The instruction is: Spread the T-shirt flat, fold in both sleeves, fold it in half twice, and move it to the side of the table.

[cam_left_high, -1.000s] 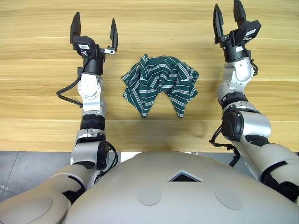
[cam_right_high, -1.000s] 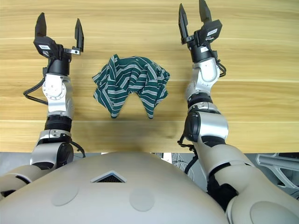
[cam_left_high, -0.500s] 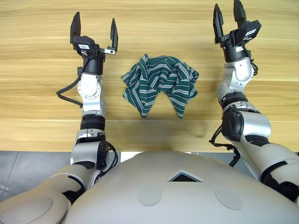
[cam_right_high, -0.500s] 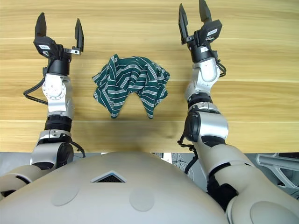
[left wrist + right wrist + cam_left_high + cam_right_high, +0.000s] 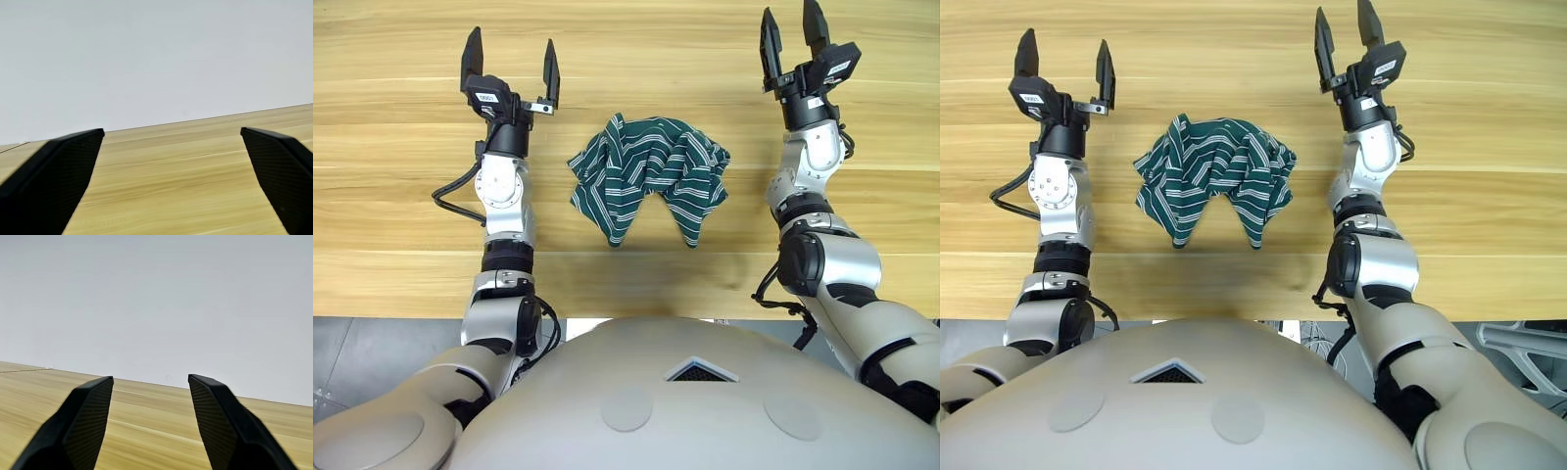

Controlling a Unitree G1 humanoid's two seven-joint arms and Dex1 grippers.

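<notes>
A dark green T-shirt with white stripes (image 5: 649, 176) lies crumpled in a heap on the wooden table (image 5: 636, 59), near its front middle. My left gripper (image 5: 509, 54) is raised to the left of the shirt, open, fingers pointing away from me, holding nothing. To the right of the shirt and a little farther back, my right gripper (image 5: 792, 31) is open too, with nothing in it. Neither touches the cloth. In the left wrist view my black fingertips (image 5: 54, 171) stand wide apart over bare wood; in the right wrist view the fingertips (image 5: 88, 416) are apart as well.
Bare light wood surrounds the shirt on all sides, with wide room behind it and to both sides. The table's front edge (image 5: 636, 318) runs just in front of the shirt. A pale wall (image 5: 156, 58) lies beyond the far edge.
</notes>
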